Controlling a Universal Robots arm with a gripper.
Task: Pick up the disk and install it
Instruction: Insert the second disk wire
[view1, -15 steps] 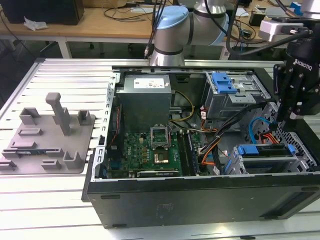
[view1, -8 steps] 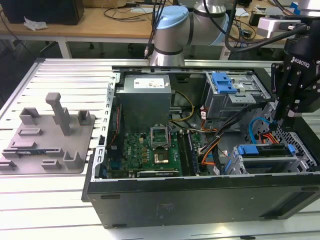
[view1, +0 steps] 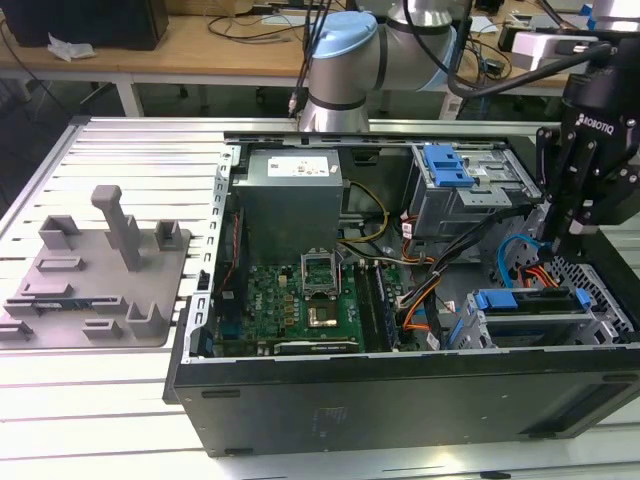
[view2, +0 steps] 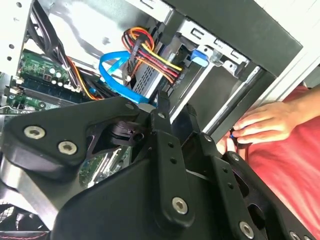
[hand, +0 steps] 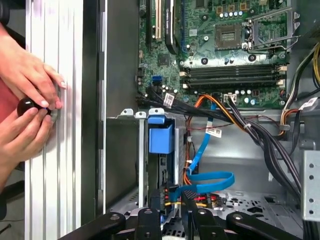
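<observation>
The disk, a drive in a bright blue carrier, sits slotted in the lower drive cage at the case's front corner, on the exterior view's right. In the first wrist view the disk's blue handle faces the camera, with its thin edge running down toward my fingers. The second wrist view catches a blue corner of the disk inside the cage. My gripper hangs just above the cage, apart from the disk. The gripper is open by a narrow gap, with only cables showing between the fingers.
The open computer case holds a motherboard, a grey power supply, an upper cage with a blue latch, and blue and orange cables. A person's hands rest beside the case. A grey fixture lies on the exterior view's left.
</observation>
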